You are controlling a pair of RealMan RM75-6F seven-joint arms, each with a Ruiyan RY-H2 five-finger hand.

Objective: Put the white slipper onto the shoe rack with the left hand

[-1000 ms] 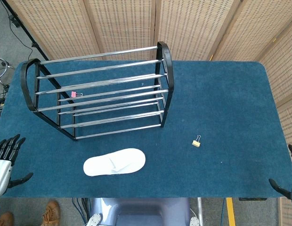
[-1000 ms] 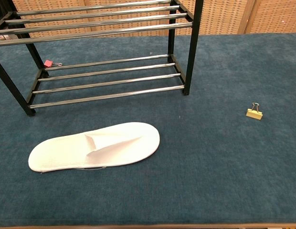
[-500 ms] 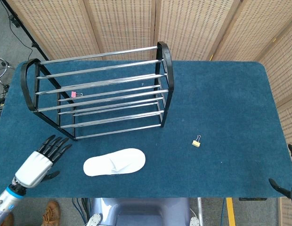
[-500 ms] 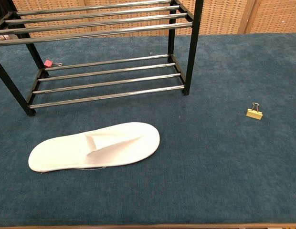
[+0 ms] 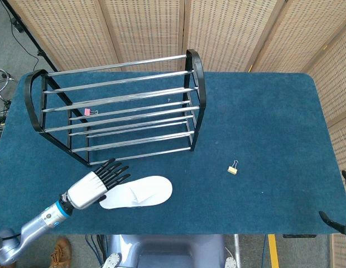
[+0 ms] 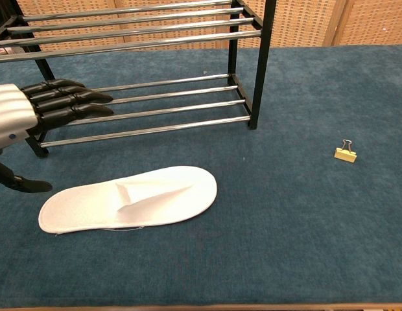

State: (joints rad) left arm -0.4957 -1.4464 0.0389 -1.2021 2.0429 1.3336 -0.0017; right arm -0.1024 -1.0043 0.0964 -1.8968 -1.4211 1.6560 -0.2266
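Background: woven cane folding screens stand behind the table; grey floor shows at the left edge of the head view.
Surface: table covered in dark blue carpet-like cloth, with rounded far corners.
Shoe rack: black-framed metal shoe rack with chrome rails stands on the left half of the table, upright, with its tiers open toward the near edge.
Task object: flat white fabric slipper lies sole-down on the cloth, just in front of the rack's lowest rails and apart from them. Its long axis runs left to right, the toe strap toward the right end.
Left hand: silver-backed left hand with black fingers is over the cloth at the slipper's left end. Fingers are extended and slightly spread, pointing toward the rack; the thumb sticks out to the side, near the slipper's heel end. It holds nothing. Contact with the slipper cannot be confirmed from either view.
Right hand: only dark fingertips of the right hand show at the lower right corner, with the thumb over the table's near right corner. Whether it is spread or closed cannot be told.
Small items: a gold binder clip rests on the cloth right of the slipper, well apart from it. A pink binder clip shows among the rack's rails near its left end.
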